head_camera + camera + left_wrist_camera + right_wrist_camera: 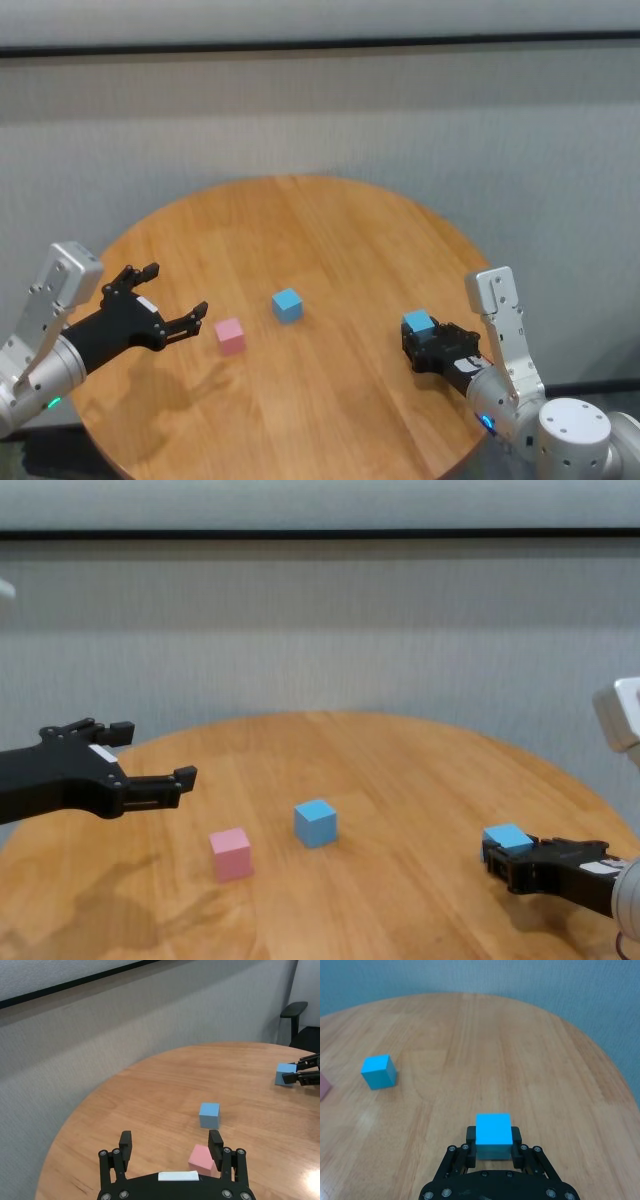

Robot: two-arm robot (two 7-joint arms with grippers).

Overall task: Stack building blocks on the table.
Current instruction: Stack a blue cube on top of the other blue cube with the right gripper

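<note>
1. I've got the right gripper (pixel 494 1146) low at the right side of the table (pixel 320 230), jaws pinched on 1 light blue block (pixel 493 1130). In the right wrist view the fingers sit on the block's lower half, so the grip looks shallow. Risk as I judge it: the cube tips or slides out when I lift.
2. The block seems to rest on the wood, not raised yet. If I drag sideways before lifting, it could twist in the jaws & land crooked on the stack.
3. The left gripper (pixel 171 1146) hovers above the table at the left w/ fingers spread wide, nothing in them. It's just beside the pink block (pixel 230 335). Risk: a careless drop knocks the pink cube off its spot.
4. The 2nd light blue block (pixel 287 304) stands free near the table's middle, a bit right of the pink 1, not touching it. If that's my base, a late release or off-centre drop pushes it away, since it's small & light-looking.
5. Looks: 3 plain matte cubes, same size, sharp edges, flat faces. 2 light blue, 1 pink. All separate, nothing stacked yet
</note>
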